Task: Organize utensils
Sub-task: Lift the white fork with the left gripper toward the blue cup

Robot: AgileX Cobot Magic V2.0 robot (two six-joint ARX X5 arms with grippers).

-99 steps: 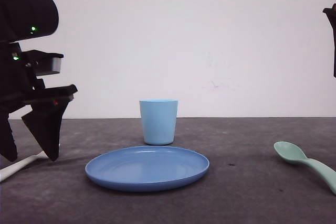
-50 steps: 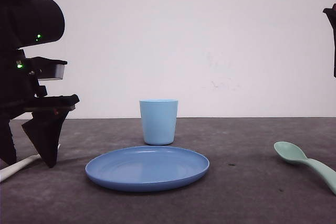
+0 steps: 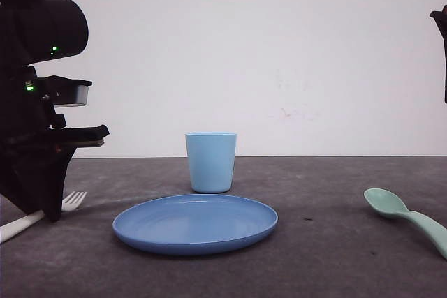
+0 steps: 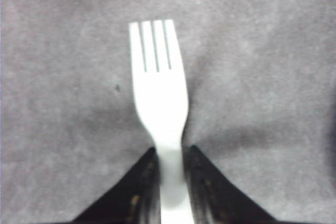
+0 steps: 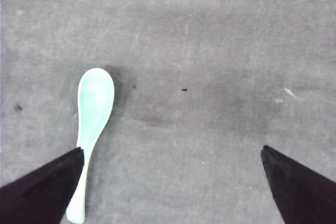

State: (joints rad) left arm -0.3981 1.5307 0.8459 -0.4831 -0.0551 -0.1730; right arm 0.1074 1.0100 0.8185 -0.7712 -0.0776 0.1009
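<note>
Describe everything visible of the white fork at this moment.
The fork is small, white and looks like plastic, with four straight tines and a head narrowing into a slim handle. It lies flat on the dark grey table, left of the blue plate, tines pointing away from the robot. The left gripper is closed on its neck, one finger on each side. In the front view the handle end sticks out towards the camera.

A white plastic fork [image 4: 159, 100] lies on the grey table [image 4: 262, 77], its neck pinched between the left gripper's [image 4: 170, 163] two black fingers [image 4: 210, 192].
</note>
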